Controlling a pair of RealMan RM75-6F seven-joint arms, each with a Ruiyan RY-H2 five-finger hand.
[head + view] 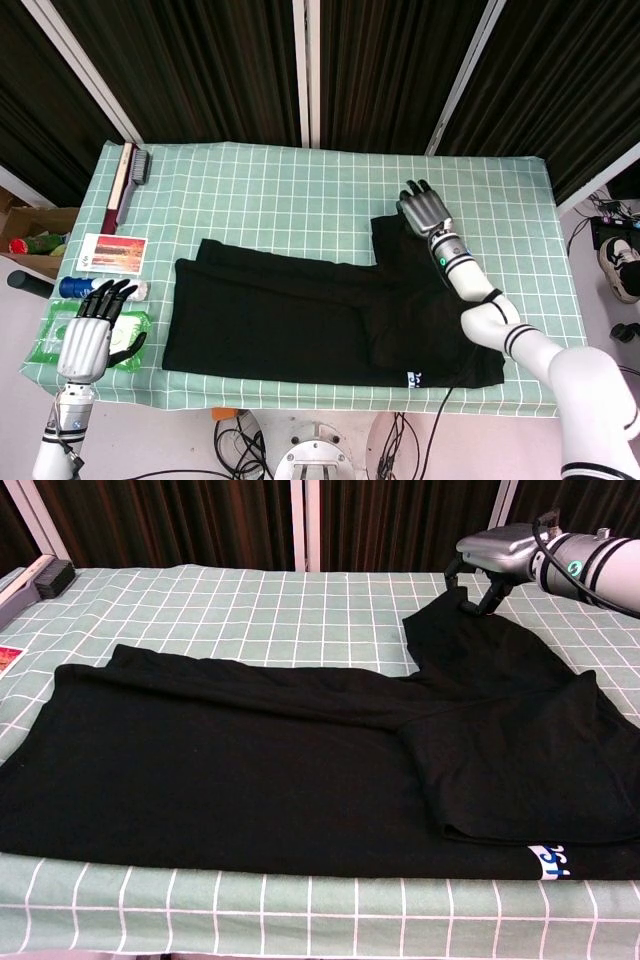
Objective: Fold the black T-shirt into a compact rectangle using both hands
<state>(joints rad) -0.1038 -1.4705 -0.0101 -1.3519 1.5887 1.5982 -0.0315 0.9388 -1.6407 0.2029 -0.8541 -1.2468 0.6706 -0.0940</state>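
Right hand (487, 564) pinching the black T-shirt (330, 315) sleeve edge; left hand (90, 335) empty, fingers spread.

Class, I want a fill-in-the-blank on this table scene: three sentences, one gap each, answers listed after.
1. The right hand pinches the far edge of the black T-shirt, lifting it into a small ____.
2. The left hand hovers over the green ____ at the table's near left corner.
3. The brush lies at the table's far ____ corner.

Answers: peak; packet; left

Matt black cloth T-shirt (320, 315); checked tablecloth (300, 190)
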